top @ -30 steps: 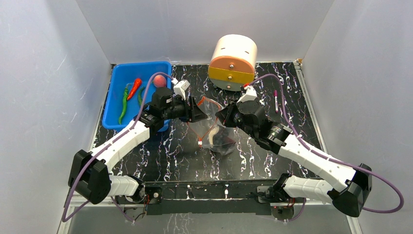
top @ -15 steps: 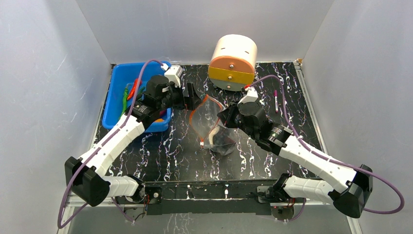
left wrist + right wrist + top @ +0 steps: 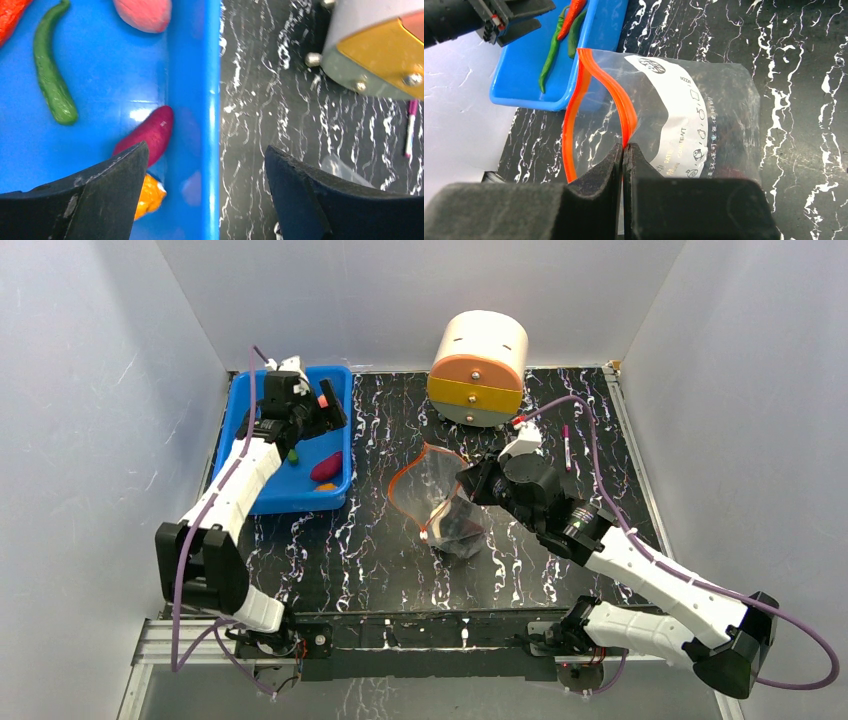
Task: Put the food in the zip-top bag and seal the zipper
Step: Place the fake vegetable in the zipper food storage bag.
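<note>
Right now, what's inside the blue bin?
The blue bin holds a long green pepper, pink-red fruit, red chili, dark purple piece and small orange piece. The left fingers hide part of the orange piece and the bin floor beneath them.

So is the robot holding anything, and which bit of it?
Yes. The right gripper pinches the bag by its zipper strip, at the open mouth. The left gripper is open above the bin, holding nothing.

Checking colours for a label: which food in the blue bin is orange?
The small orange piece, partly hidden behind the left gripper, next to the dark purple piece. The rest are green, red or pink.
</note>
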Robot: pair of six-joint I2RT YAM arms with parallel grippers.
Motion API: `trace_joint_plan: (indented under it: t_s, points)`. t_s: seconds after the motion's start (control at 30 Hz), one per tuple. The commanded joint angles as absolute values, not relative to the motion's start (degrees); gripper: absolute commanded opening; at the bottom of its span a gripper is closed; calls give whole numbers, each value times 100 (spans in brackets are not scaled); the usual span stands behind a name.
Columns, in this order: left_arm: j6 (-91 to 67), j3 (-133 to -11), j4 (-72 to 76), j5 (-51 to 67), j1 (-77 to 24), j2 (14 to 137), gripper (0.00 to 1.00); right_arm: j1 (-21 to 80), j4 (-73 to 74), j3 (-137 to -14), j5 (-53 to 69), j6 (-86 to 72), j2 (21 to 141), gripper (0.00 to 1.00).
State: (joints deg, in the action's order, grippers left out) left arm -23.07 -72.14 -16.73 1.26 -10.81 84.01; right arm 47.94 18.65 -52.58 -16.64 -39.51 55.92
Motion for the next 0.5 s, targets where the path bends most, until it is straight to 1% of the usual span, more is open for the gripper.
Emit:
trace_joint_plan:
  t_s: [0.0,0.13,0.27,0.4,0.47]
  points:
    - [-2492,-7589,-1250,-146,-725,8766,82,4790,1731,-5381,-1858,-3731,5462,0]
    - [-2757,-7791,-815,-32,-360,9338,76,4790,1807,-5522,-1936,-3656,5516,0]
    - [-3088,-8223,-532,352,-8,10028,70,4789,1857,-5630,-1973,-3613,5611,0]
    - [-3136,-8596,-248,504,108,10649,69,4790,1855,-5623,-2033,-3634,5681,0]
    - [-3178,-8758,-196,545,153,10918,71,4790,1848,-5623,-2051,-3647,5722,0]
